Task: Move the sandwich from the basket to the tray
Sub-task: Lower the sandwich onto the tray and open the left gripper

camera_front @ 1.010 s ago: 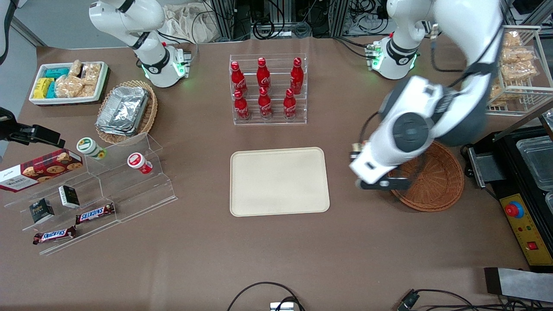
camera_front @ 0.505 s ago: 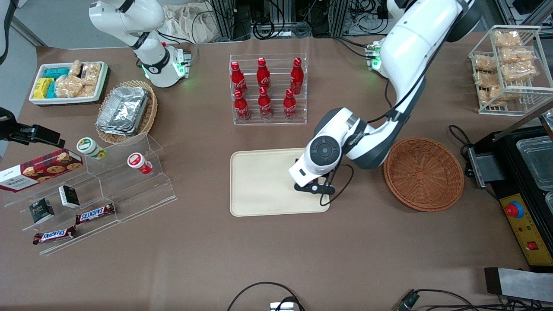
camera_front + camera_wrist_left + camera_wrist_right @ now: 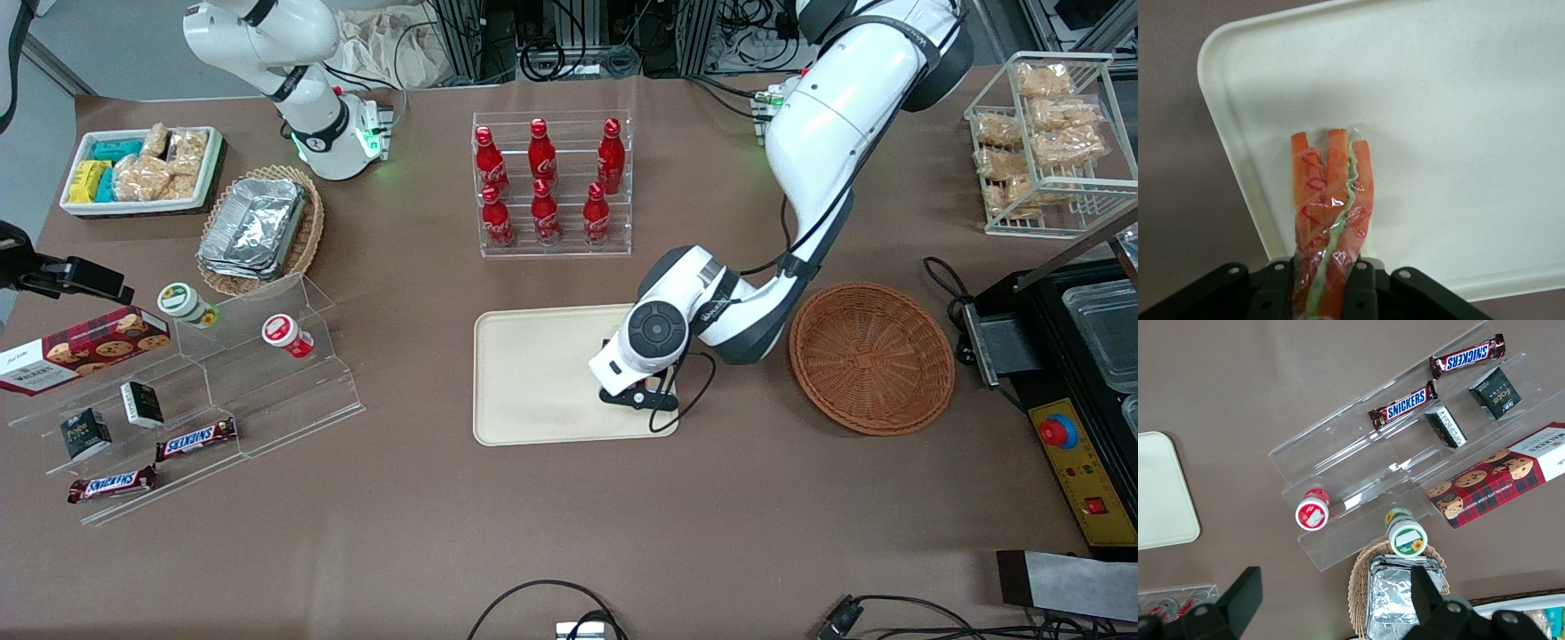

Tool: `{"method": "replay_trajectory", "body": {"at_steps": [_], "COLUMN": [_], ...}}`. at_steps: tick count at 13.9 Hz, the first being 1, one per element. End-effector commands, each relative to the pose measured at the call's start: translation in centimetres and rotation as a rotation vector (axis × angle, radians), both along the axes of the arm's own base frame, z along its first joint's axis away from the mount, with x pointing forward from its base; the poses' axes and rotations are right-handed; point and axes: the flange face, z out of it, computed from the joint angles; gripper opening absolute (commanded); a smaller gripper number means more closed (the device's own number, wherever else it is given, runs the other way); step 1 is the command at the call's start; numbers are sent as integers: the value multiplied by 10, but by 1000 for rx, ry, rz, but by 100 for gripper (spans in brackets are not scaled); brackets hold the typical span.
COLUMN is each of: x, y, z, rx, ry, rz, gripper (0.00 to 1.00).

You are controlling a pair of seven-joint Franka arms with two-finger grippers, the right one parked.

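pincer [image 3: 642,391] low over tray [image 3: 533,373], open tabletop [image 3: 569,516] around, basket [image 3: 871,357] beside

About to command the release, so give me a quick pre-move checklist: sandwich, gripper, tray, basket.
1. sandwich held by gripper: ok, fingers shut on its wrapped end.
2. Sandwich over the tray: ok, inside the rim.
3. Gripper over the tray's end nearest the basket: ok.
4. Drop spot free of other items: ok.
5. Sandwich touching the tray surface: cannot tell.
6. Basket emptied: ok, nothing in it.
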Motion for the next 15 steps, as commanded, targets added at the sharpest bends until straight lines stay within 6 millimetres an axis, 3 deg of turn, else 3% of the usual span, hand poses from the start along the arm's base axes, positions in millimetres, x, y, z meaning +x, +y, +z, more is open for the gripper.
{"method": "replay_trajectory", "body": {"at_steps": [1,4,6,8,11,13,14,15], "x": [8,13,22,15,-18,-47,-53,-48], "y": [-1,4,26,45,100,121,142,177], "z": [-1,17,56,100,139,175,192,204], "rx": [10,3,20,73,136,143,132,109], "ry": [-13,-21,-24,-11,-46,-71,-77,-71], "rz": [33,52,73,70,99,68,54,53], "gripper": [100,100,100,100,100,100,100,100]}}
